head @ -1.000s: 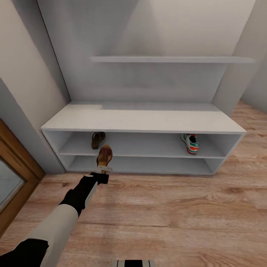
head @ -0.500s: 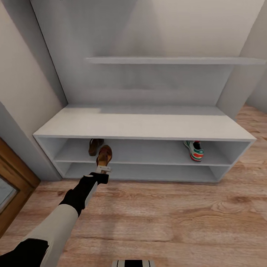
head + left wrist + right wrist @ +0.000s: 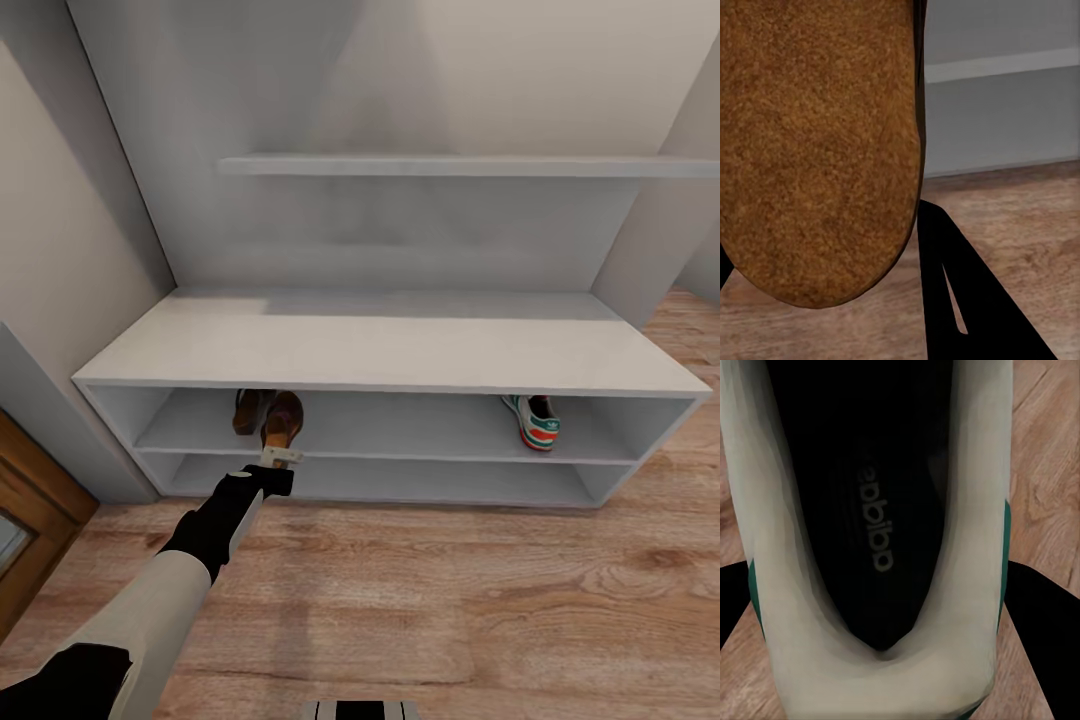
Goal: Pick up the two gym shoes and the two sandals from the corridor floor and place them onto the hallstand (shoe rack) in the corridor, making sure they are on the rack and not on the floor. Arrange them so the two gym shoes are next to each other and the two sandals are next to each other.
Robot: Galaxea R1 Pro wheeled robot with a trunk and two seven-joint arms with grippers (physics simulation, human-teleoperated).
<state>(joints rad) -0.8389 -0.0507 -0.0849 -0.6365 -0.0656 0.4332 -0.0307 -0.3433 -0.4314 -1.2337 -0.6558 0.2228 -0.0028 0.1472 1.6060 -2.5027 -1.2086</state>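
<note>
My left gripper [image 3: 281, 456] is shut on a brown sandal [image 3: 283, 420], held toe-first at the front edge of the hallstand's [image 3: 400, 345] upper low shelf. Its tan sole [image 3: 817, 150] is close in the left wrist view, beside a black finger [image 3: 967, 300]. The other sandal [image 3: 247, 410] lies on that shelf just left of it, half hidden under the bench top. One gym shoe [image 3: 537, 421] rests on the same shelf at the right. My right gripper [image 3: 881, 592] is shut on the second gym shoe [image 3: 877, 675], white with a black insole, above the corridor floor [image 3: 1050, 457].
A long wall shelf [image 3: 450, 165] hangs above the bench top. A wooden door frame [image 3: 35, 500] stands at the left by the grey wall. Wood-plank floor [image 3: 450, 590] stretches in front of the rack. The lower shelf [image 3: 400, 480] holds nothing.
The whole view has moved closer to the hallstand, so the camera has advanced. The held sandal now reaches the shelf's front edge, next to the sandal lying there.
</note>
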